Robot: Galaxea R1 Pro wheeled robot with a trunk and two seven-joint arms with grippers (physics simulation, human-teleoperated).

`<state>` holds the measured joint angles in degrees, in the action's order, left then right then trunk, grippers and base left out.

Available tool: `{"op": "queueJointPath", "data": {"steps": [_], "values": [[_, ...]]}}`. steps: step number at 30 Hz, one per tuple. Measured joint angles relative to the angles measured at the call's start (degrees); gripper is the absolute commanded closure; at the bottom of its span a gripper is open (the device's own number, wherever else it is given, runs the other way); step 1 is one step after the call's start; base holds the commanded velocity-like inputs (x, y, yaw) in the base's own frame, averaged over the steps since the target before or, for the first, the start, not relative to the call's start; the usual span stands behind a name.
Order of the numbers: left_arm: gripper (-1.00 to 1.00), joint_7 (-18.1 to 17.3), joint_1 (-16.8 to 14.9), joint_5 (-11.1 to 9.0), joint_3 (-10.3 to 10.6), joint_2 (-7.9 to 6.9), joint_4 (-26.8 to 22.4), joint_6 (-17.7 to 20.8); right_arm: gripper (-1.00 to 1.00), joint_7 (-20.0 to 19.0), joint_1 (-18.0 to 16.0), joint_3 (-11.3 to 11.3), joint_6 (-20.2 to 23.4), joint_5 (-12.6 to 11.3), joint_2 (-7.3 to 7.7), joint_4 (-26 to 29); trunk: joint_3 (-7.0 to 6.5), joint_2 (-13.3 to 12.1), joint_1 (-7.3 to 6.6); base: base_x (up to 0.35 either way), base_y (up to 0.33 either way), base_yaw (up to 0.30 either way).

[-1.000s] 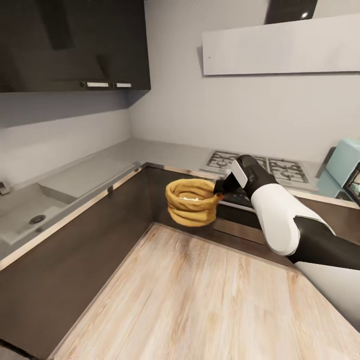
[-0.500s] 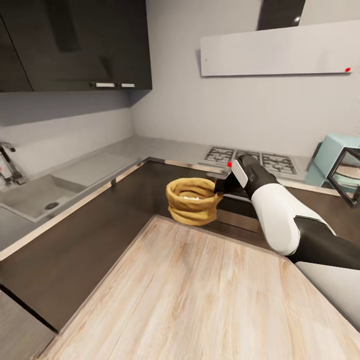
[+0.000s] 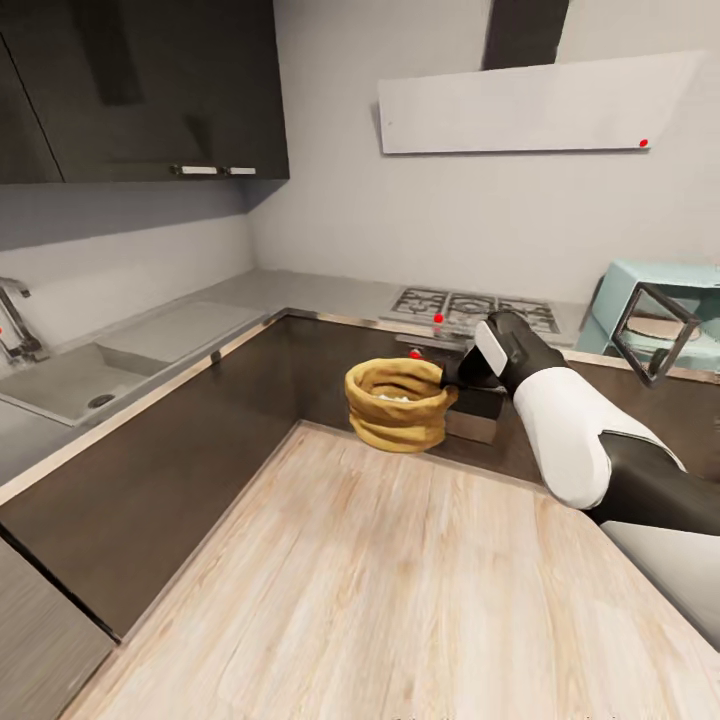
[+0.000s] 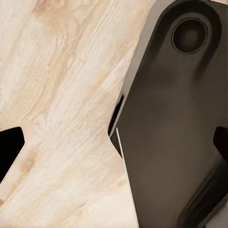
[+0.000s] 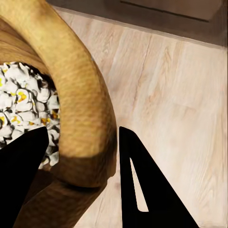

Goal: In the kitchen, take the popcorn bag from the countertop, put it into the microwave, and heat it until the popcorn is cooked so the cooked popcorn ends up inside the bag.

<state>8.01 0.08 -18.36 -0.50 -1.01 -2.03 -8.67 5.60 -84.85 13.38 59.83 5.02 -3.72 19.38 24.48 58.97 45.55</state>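
The tan-yellow popcorn bag point(image 3: 398, 405) hangs in the air over the wooden floor, in front of the dark cabinets. My right gripper point(image 3: 450, 378) is shut on its rim. In the right wrist view the rolled rim point(image 5: 83, 99) sits between the two black fingers point(image 5: 142, 190), and white popcorn point(image 5: 21, 107) fills the bag's inside. The pale blue microwave point(image 3: 640, 285) stands on the grey countertop point(image 3: 190, 325) at the far right, its dark-framed door point(image 3: 652, 333) swung open. My left gripper point(image 4: 114, 142) is open above the floor, with nothing between its fingers.
A gas hob point(image 3: 468, 308) lies in the countertop behind the bag, with a dark-fronted oven point(image 3: 472, 422) below it. A sink point(image 3: 60, 378) with a tap point(image 3: 12, 325) is at the left. Dark wall cabinets point(image 3: 140, 90) and a hood point(image 3: 530, 100) hang above.
The camera has turned to the right, so the microwave and its open door show more fully. The bag stays held in my right gripper at about the same height.
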Motion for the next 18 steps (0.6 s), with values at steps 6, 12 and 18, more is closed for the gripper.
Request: {"op": "queueJointPath", "data": {"steps": [6,12,18], "values": [[-1.0,0.0,0.0,0.0,0.0,-0.05,0.0,0.0,1.0,0.1,0.0,0.0,0.0,-0.1,0.31,0.0,0.0,0.0,0.0,-0.002,0.0,-0.249],[-1.0,0.0,0.0,0.0,0.0,-0.05,0.0,0.0,1.0,0.1,0.0,-0.1,0.0,0.2,1.69,-0.1,0.0,0.0,0.0,0.0,0.0,-0.249],[-1.0,0.0,0.0,0.0,0.0,-0.05,0.0,0.0,1.0,0.2,0.0,-0.1,0.0,0.0,5.28,-0.2,0.0,0.0,0.0,0.0,0.0,-0.278]]}}
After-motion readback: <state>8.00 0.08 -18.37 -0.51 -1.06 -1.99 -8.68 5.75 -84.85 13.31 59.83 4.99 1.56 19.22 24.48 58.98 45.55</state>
